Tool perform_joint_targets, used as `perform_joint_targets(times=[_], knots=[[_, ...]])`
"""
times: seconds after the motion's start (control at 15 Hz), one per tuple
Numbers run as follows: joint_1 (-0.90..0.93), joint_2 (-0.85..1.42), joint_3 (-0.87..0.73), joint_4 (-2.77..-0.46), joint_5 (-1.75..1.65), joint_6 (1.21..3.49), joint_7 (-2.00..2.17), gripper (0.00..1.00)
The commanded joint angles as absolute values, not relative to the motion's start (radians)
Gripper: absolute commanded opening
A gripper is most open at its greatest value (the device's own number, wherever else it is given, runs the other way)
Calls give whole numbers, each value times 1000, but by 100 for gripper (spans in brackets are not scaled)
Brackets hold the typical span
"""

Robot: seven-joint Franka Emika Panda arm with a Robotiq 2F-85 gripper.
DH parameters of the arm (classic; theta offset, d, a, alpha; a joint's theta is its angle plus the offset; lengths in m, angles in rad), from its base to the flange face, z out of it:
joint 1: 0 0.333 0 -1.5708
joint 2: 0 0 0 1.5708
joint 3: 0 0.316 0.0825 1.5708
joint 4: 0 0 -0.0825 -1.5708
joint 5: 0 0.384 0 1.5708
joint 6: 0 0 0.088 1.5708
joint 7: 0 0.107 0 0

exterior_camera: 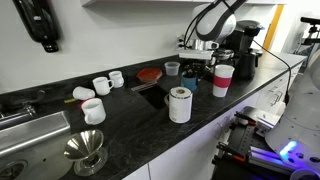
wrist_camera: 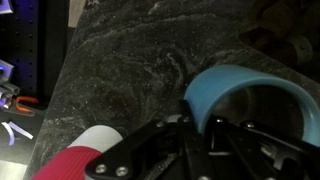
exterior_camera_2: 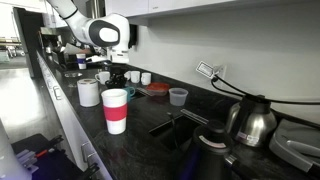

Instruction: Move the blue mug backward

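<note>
The blue mug (wrist_camera: 245,88) fills the right of the wrist view, with its light blue rim facing the camera. My gripper (wrist_camera: 190,125) is shut on the near wall of the mug, which sits between the two fingers. In an exterior view the gripper (exterior_camera: 195,68) is low over the black counter, and the mug (exterior_camera: 191,81) is a dark shape under it, between the white paper roll (exterior_camera: 180,104) and the white-and-pink cup (exterior_camera: 222,80). In the other exterior view the gripper (exterior_camera_2: 115,72) hides only the top of the mug.
The small grey cup (exterior_camera: 172,68) and a food container with a red lid (exterior_camera: 150,74) lie behind the gripper. Three white mugs (exterior_camera: 100,85) stand further along. A metal funnel (exterior_camera: 87,152) and the sink (exterior_camera: 30,130) are at one end. A kettle (exterior_camera_2: 250,120) and a coffee machine (exterior_camera: 245,45) stand at the other.
</note>
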State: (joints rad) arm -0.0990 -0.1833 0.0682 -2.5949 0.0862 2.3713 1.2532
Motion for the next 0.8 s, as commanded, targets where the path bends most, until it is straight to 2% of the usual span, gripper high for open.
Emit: perform_joint_targets(times=[0.0,0.27,0.73], knots=[[-75,-158,45,-2573,161,2386,1258,3],[-76,-77,29,-2513,310,2432,1348,3],[-65,48,8,-2439,231,2573,1742,3]])
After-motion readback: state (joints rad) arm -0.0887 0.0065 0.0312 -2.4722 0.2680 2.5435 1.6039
